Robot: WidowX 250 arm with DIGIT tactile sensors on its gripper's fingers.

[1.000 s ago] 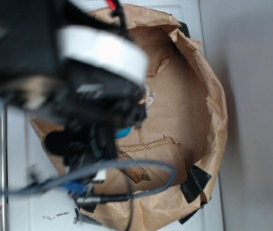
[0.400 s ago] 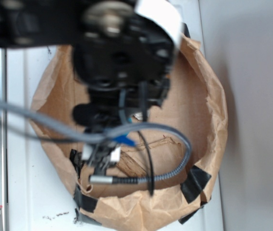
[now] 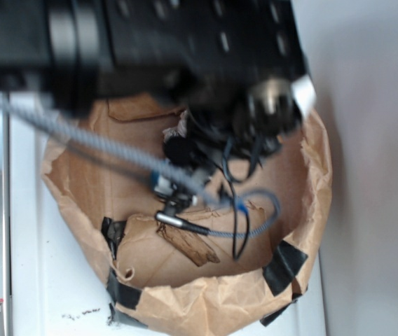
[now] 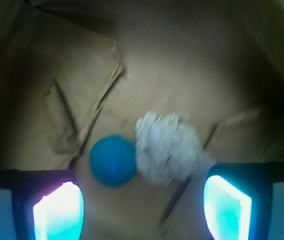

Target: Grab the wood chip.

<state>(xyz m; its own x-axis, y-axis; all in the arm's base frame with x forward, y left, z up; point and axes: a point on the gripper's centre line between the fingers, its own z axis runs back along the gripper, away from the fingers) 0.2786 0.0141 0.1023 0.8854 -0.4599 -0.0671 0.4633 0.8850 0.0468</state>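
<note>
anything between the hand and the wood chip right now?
Yes, loosely. The open hand points at the blue ball and paper wad, which touch between its fingers. The wood chip lies off to the upper left, on the cardboard flap, uncovered.

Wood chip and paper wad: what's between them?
The blue ball, right beside the paper wad, with the wood chip further left. Wrist view shows it.

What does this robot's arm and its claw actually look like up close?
The arm is blocky and black, blurred, with rows of small holes and a white patch near its end. A grey braided cable and thin black wires trail from it. In the wrist view the gripper shows two dark fingers whose pads glow pale blue.
</note>
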